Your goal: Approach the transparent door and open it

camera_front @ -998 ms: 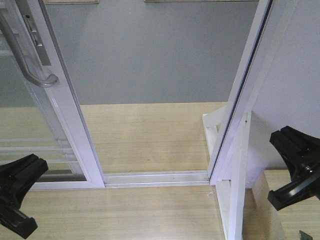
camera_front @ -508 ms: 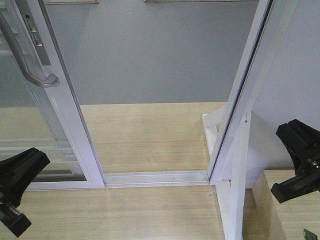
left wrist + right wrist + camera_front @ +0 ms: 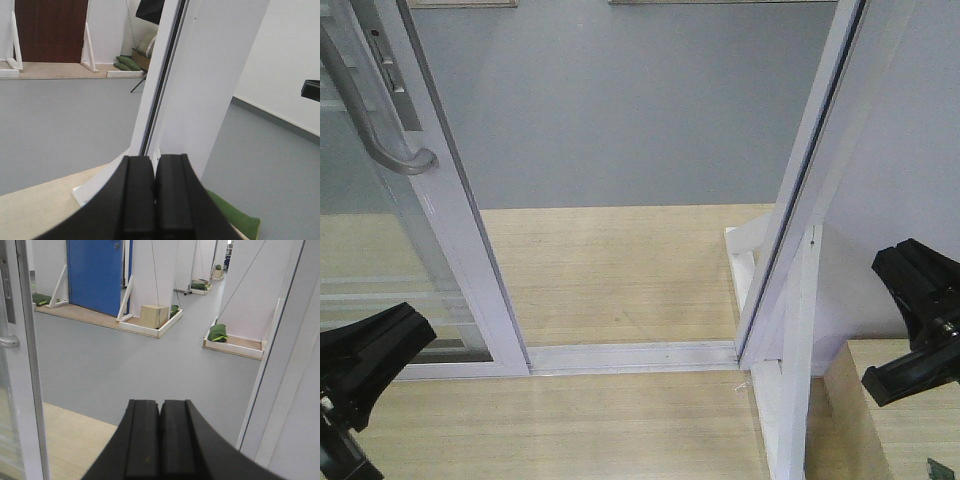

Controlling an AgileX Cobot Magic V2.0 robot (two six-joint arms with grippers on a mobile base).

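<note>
The transparent door [image 3: 395, 250] stands at the left in the front view, slid aside, its glossy white frame edge [image 3: 460, 230] bordering an open gap. Its curved grey pull handle [image 3: 380, 135] is at the upper left. Below that handle, at the bottom left corner, my left gripper [image 3: 370, 355] is shut on nothing. At the right edge my right gripper [image 3: 917, 320] is also shut and empty, beside the white post. The right wrist view has the door [image 3: 27, 365] and its handle end [image 3: 7, 342] at the left, with the right gripper [image 3: 160, 407] shut. In the left wrist view the left gripper [image 3: 155, 164] is shut.
A white outer frame post [image 3: 810, 180] with a white brace [image 3: 745, 250] bounds the gap on the right. A metal floor track [image 3: 630, 355] crosses the wooden floor. Grey floor [image 3: 620, 110] lies beyond. Farther off stand a blue door [image 3: 95, 275] and a wooden box [image 3: 153, 316].
My left gripper has shifted slightly right in the front view. The right gripper shifted a little to the right, then held. The door has not moved.
</note>
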